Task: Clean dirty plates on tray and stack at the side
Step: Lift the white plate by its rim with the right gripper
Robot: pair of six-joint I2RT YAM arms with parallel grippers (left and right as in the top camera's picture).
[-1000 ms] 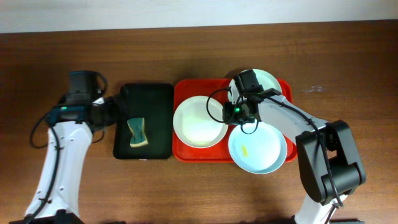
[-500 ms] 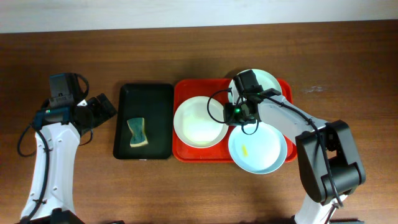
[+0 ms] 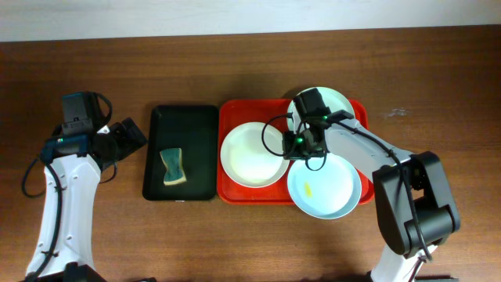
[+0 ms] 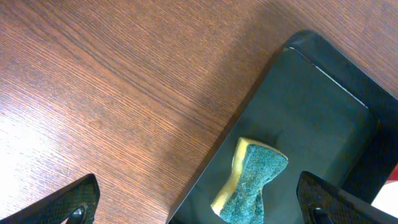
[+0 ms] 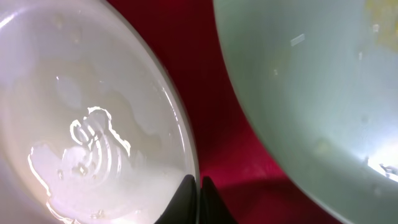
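Jaws of the right tool (image 5: 198,186) are pinched shut on the rim of the white plate (image 3: 250,157), at the left of the red tray (image 3: 235,110). That arm stretches in from the front right, over a smeared green plate (image 3: 325,188); another green plate (image 3: 340,100) lies behind. The left arm is bent at the counter (image 3: 235,235) edge, with the left tool (image 4: 196,202) spread wide and empty beside the black tray (image 3: 196,133) holding a sponge (image 4: 252,180).

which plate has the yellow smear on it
The pale blue plate at the red tray's near right corner: a yellow streak near its middle. The white plate and the far plate show none from overhead.
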